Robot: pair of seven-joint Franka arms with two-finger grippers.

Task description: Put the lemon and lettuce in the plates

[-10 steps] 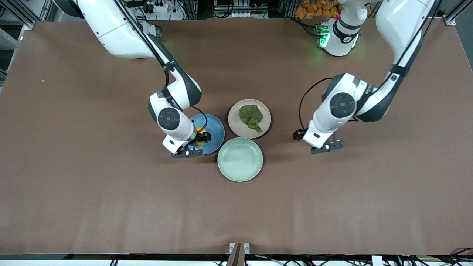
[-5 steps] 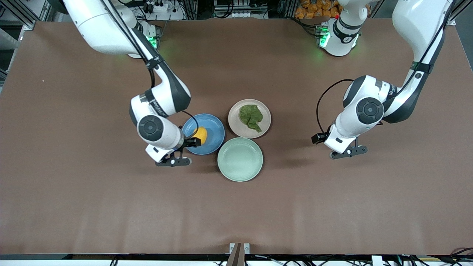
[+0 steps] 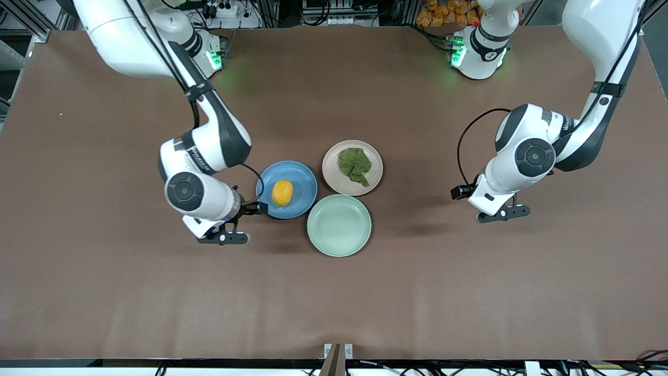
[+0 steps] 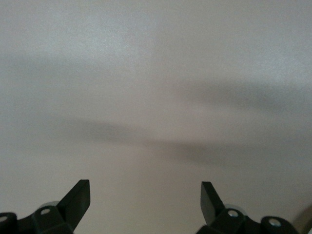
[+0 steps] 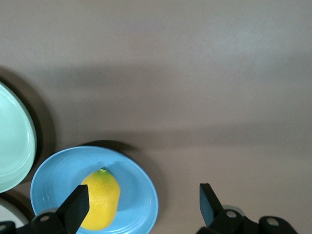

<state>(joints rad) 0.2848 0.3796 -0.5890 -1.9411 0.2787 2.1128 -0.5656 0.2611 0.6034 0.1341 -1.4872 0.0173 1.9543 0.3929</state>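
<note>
The yellow lemon (image 3: 282, 192) lies on the blue plate (image 3: 305, 183). The green lettuce (image 3: 355, 165) lies on the beige-pink plate (image 3: 331, 175). My right gripper (image 3: 251, 209) is open and empty, just off the blue plate's edge toward the right arm's end of the table. In the right wrist view my gripper (image 5: 143, 195) is open; the lemon (image 5: 100, 204) sits on the blue plate (image 5: 141, 200) beside one finger, apart from it. My left gripper (image 3: 464, 193) is open and empty over bare table; the left wrist view (image 4: 145, 190) shows only tabletop.
An empty pale mint-green plate (image 3: 339, 225) sits touching both plates, nearer the front camera; its rim shows in the right wrist view (image 5: 14, 141). The brown table (image 3: 469, 292) stretches wide around the three plates.
My right gripper has drawn back from the lemon toward the right arm's end, leaving the lemon on the blue plate. My left gripper has moved away from the plates toward the left arm's end.
</note>
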